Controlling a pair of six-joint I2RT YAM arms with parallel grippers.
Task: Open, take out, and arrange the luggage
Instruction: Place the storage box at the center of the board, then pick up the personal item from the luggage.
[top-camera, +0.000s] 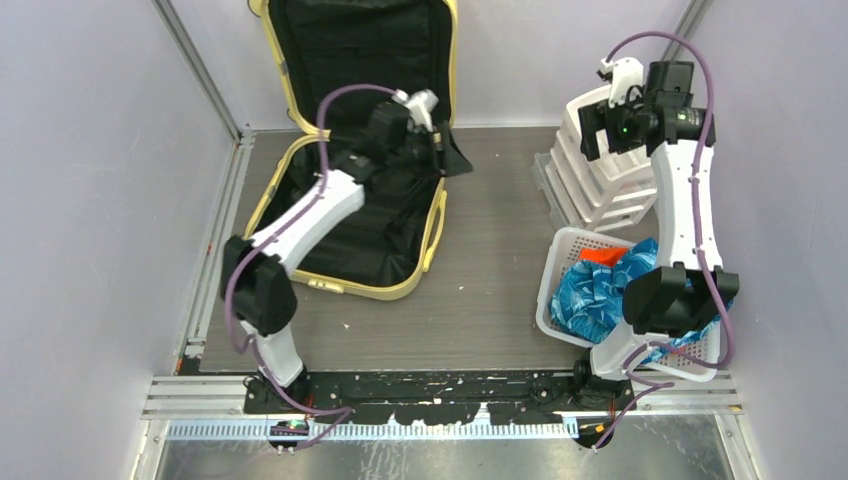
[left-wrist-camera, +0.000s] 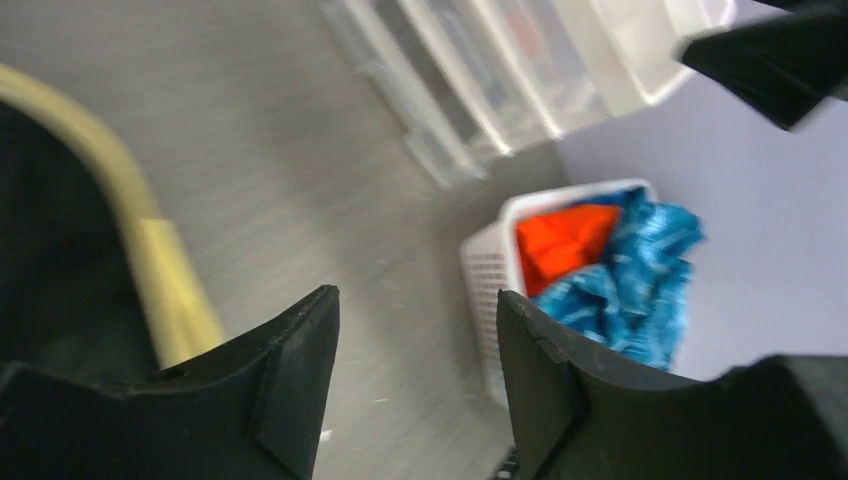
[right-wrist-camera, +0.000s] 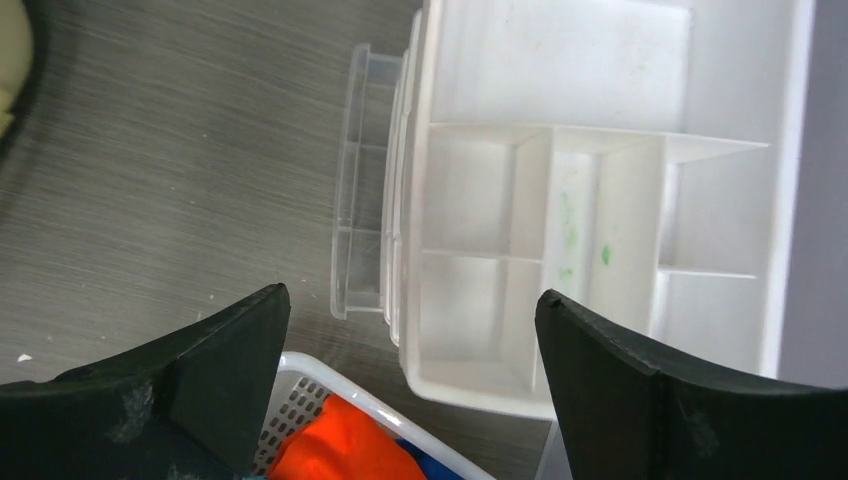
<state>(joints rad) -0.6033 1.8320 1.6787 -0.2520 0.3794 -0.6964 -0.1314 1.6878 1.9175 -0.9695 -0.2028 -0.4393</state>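
Finding the luggage (top-camera: 380, 250) lying open at the upper left of the overhead frame, lid standing against the back wall, base resting flat on the counter (top-camera: 490, 260). Holding the left hand (top-camera: 436, 145) over the luggage's right rim, close to the hinge, fingers parted roughly halfway and gripping nothing. Catching only a blurred yellow edge at the left of its wrist view. Possibly touching a black lining flap there, though hard to tell from above. Hanging the right hand (top-camera: 597, 132) well apart from the luggage, at the upper right over the white drawer bin (top-camera: 585, 200), fingers spread wide and empty. Lying below that bin, a white basket (top-camera: 562, 250) carrying blue fabric (top-camera: 590, 295) and an orange item (top-camera: 603, 257).
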